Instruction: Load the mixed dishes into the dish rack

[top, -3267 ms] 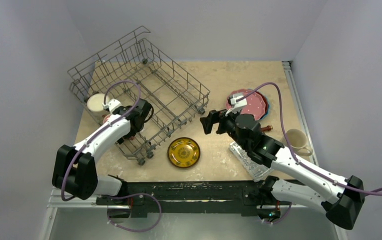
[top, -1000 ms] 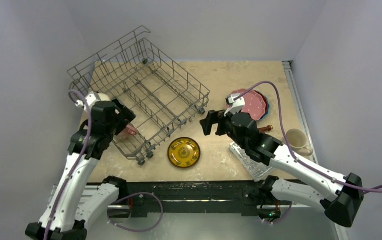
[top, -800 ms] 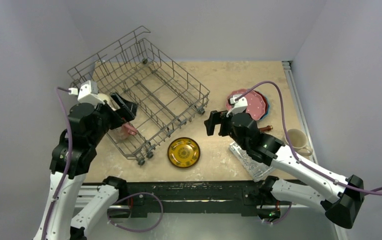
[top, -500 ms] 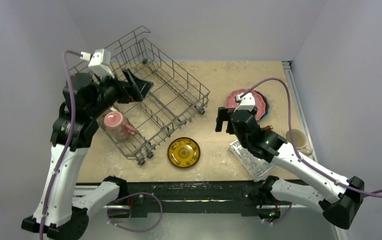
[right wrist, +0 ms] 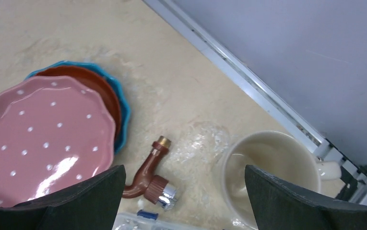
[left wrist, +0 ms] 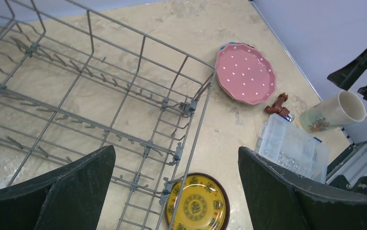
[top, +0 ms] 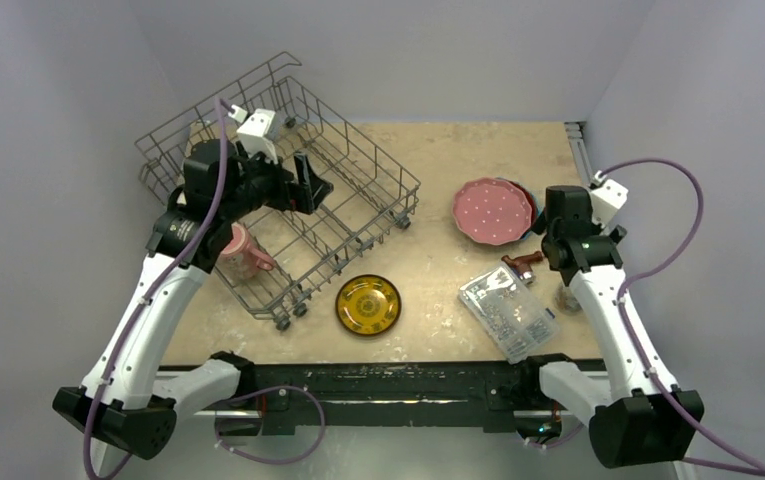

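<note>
The dish rack is set askew at the far left corner of the worktop. The left gripper is held wide and empty above it, the right gripper likewise over the right edge. The pink dotted plate is seen by the right edge, the yellow plate by the near edge, the cream mug under the right gripper, the pink mug inside the rack.

We see a table with a beige, marbled top and whitish smears across it. 3 plain walls close it in: the back wall, the left wall and the right wall, all pale lavender-grey. A silver metal track runs along the table's right edge, at the foot of the right wall. We find the light soft and even, with only faint shadows.
</note>
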You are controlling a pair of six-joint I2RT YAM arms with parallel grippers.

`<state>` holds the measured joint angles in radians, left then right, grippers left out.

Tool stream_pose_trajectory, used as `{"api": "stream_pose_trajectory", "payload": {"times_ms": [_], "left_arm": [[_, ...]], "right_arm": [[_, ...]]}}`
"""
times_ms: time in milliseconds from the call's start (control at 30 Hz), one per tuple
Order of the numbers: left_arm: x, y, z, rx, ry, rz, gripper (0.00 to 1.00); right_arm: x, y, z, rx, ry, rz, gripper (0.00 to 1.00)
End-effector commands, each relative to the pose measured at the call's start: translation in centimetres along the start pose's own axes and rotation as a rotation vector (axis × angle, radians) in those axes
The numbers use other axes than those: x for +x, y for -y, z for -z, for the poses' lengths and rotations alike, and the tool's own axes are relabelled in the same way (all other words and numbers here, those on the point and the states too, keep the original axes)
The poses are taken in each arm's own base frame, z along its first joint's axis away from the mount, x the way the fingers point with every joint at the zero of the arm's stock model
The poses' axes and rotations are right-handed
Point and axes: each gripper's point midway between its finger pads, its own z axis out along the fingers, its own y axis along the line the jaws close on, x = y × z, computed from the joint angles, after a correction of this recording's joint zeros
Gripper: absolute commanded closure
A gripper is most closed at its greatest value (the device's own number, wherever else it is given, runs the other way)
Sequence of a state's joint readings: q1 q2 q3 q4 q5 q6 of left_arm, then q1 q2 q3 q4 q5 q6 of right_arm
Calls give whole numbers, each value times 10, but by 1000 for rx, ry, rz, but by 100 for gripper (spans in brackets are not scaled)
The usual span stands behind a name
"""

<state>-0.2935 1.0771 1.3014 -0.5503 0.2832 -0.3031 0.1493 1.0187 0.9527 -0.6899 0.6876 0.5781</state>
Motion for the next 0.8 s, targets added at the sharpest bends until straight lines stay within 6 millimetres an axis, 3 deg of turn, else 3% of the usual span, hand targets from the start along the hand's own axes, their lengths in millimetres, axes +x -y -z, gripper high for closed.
{"api": "stream_pose_trajectory", "payload": {"times_ms": [0,100,300,500,767], "left_arm": [[-21,21,9,33,96,-154,2],[-17,23,8,21,92,-181,2],[-11,30,6,36,82,-197,3],[-10,25,5,14,75,-200,3],[-7,27,-1,26,52,-193,4]], "right_arm": [[4,31,-7,106,-10,-90,6],[7,42,-17,152,-4,-124,7],[34,27,-41,89,-129,-166,15],[42,38,-51,149,-89,-219,21],[52,48,-57,162,-24,-291,46]]}}
